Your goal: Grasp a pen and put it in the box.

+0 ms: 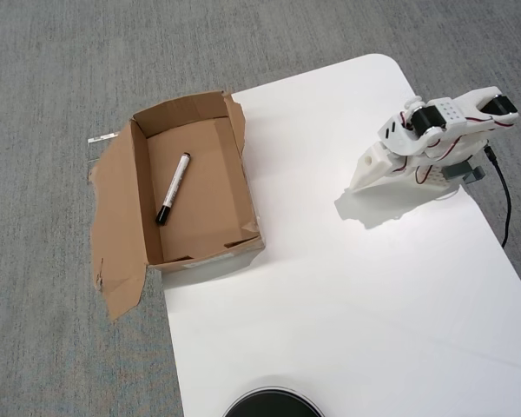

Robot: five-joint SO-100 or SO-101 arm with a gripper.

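Pincer [371, 170] shut and empty, folded under the arm; pen [173, 188] lies inside box [122, 217].

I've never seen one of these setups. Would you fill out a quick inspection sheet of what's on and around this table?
Surface: white table, mostly bare.
Job's things: pen lies inside the cardboard box, black cap toward the near wall; one flap sticking out over the carpet.
Clutter: round black object, cut off at the bottom edge.
Gripper: white arm folded near the table's right edge; fingers closed, empty.
Cables: black cable runs off the table.
Surroundings: grey carpet.
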